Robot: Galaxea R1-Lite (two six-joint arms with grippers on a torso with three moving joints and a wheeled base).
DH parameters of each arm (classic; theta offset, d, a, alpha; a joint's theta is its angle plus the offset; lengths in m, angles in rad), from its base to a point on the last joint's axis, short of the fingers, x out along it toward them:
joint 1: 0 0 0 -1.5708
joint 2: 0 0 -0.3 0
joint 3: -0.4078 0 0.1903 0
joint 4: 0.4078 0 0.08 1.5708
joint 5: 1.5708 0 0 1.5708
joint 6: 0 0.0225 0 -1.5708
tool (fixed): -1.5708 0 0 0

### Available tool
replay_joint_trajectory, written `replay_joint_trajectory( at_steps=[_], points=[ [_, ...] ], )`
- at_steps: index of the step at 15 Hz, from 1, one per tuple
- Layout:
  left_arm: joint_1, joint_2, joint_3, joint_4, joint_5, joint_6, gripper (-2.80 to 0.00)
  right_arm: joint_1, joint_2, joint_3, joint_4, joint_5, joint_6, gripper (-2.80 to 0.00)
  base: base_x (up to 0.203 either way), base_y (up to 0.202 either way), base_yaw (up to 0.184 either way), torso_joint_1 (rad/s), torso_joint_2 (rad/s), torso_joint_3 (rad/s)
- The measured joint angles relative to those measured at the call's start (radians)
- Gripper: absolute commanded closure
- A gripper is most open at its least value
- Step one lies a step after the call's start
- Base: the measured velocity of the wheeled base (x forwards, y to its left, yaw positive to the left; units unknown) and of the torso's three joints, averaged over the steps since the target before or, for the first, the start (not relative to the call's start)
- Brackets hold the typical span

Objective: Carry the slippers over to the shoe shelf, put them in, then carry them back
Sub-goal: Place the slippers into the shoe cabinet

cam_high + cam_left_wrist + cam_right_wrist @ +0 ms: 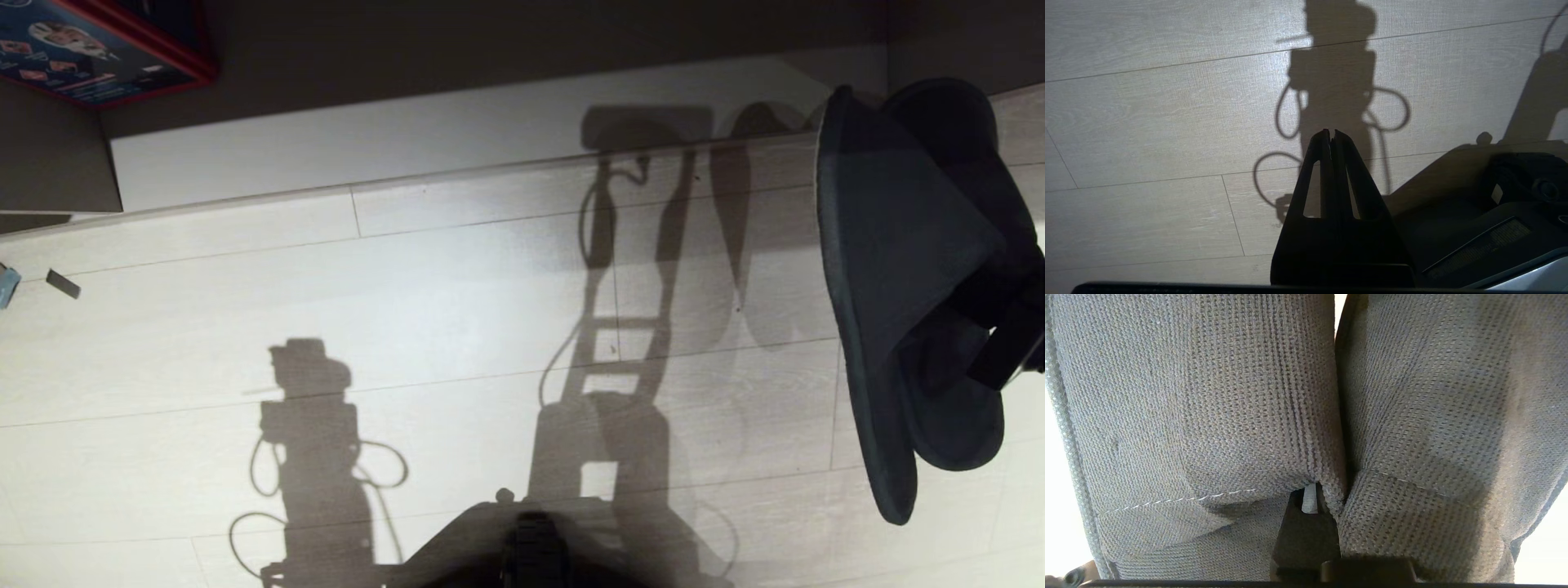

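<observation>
No brand or label legible anywhere. Only candidate for writing: a red-edged box [98,49] with blue printed panels at the far left corner, cut off by the frame edge, print too small to read. Nothing readable on the slippers [914,278] either; just grey knit fabric and a line of pale stitching in the right wrist view.

Slippers hanging at the right of the head view, both together, soles on edge, off the pale wood floor [457,327] and casting a shadow on it. Held by the right gripper [1310,502], jaws clamped narrow on the wide bands where the two slippers press side by side; most of the gripper buried under fabric, only one pale fingertip [1309,500] and a dark base showing. Arm behind them largely cut off at the right edge.

Shoe shelf [457,131] beyond the floor's far edge: pale base board lit, taupe surround above in shadow, interior hard to make out. Slippers near its right end, not inside it.

Left gripper [1332,136] parked low over the floor beside the robot base [1494,228], jaws pressed together on nothing.

Two small scraps [64,283] at the far left of the floor, unidentifiable.
</observation>
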Motion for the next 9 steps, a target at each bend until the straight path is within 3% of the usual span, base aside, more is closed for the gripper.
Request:
replay_joint_trajectory(
  at_steps=[9],
  points=[
    [0.000,0.000,0.000,0.000,0.000,0.000,0.00,0.028,0.214,-0.232,-0.101,-0.027,0.000,0.00,0.000,0.000,0.000,0.000,0.00,0.000]
  ],
)
